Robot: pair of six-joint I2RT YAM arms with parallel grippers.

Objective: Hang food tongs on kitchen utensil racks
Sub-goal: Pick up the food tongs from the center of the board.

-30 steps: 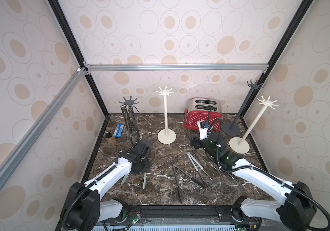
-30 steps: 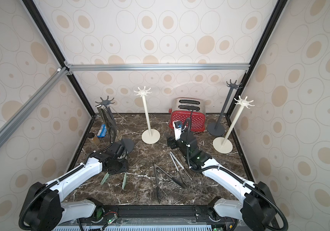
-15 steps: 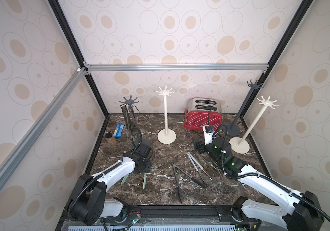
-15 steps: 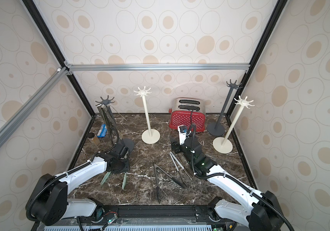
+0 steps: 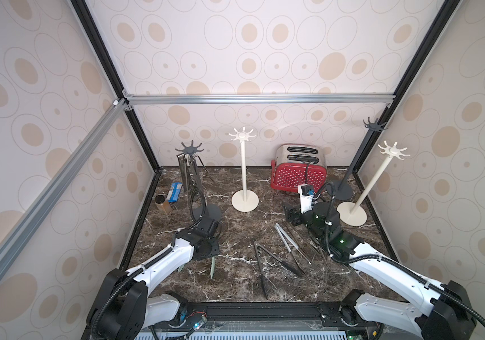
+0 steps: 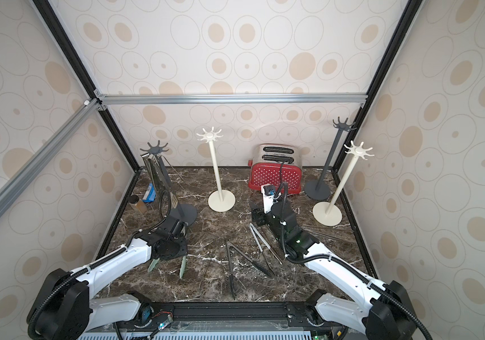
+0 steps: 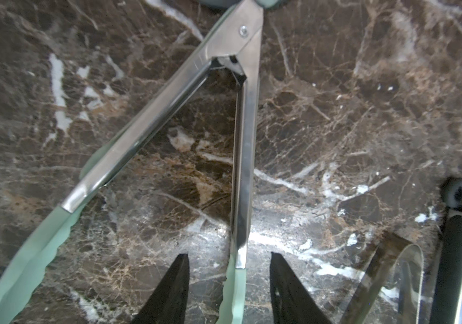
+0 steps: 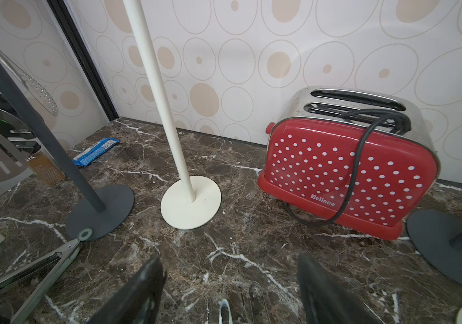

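Table (image 5: 235,226) with four racks (image 5: 242,167) standing toward back; tongs (image 5: 189,179) hung on dark rack (image 5: 189,150) at back left. Flat at mid-table, loose tongs (image 5: 291,250). Left gripper (image 7: 229,254) low, fingers (image 7: 173,280) parted, straddling one arm of green-tipped tongs (image 7: 242,157), gaps either side, hinge end at dark rack's base. Right gripper (image 8: 231,259) spread wide, gripping nothing, facing toaster (image 8: 347,168).

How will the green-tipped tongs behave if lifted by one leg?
The green-tipped tongs lie spread open, hinged at a rivet, so the free leg may swing. The left gripper straddles one leg where polished steel meets the green tip; the steel looks slippery. Slim metal: probably stiff, light.
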